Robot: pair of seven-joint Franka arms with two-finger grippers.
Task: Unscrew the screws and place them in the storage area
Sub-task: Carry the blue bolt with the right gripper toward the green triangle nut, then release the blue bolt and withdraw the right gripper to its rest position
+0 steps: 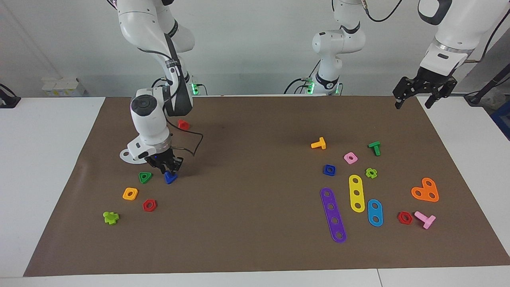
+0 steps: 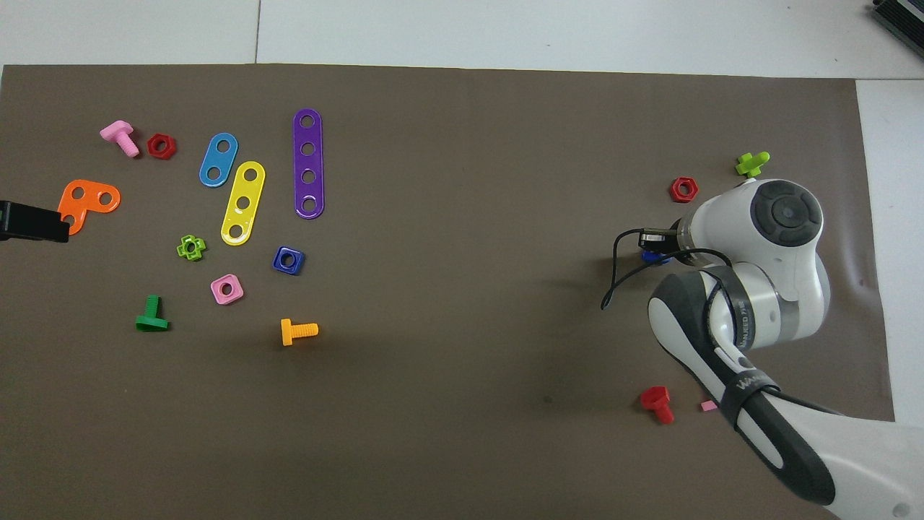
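Observation:
My right gripper [image 1: 168, 170] is low over the mat at the right arm's end, opening around the dark-blue bolt [image 1: 170, 177], whose triangular head is at or just above the mat. In the overhead view the arm hides most of the bolt [image 2: 653, 255]. The matching dark-blue square nut [image 1: 329, 170] lies flat toward the left arm's end and also shows in the overhead view [image 2: 289, 260]. My left gripper [image 1: 413, 104] waits raised over the mat's corner at the left arm's end, open and empty.
A green triangular nut [image 1: 145, 177], orange nut [image 1: 130, 193], red nut [image 1: 150, 205] and lime bolt [image 1: 110, 217] lie close to the right gripper. Purple [image 1: 333, 214], yellow [image 1: 356, 193] and light-blue [image 1: 375, 212] strips and several bolts and nuts lie around the blue nut.

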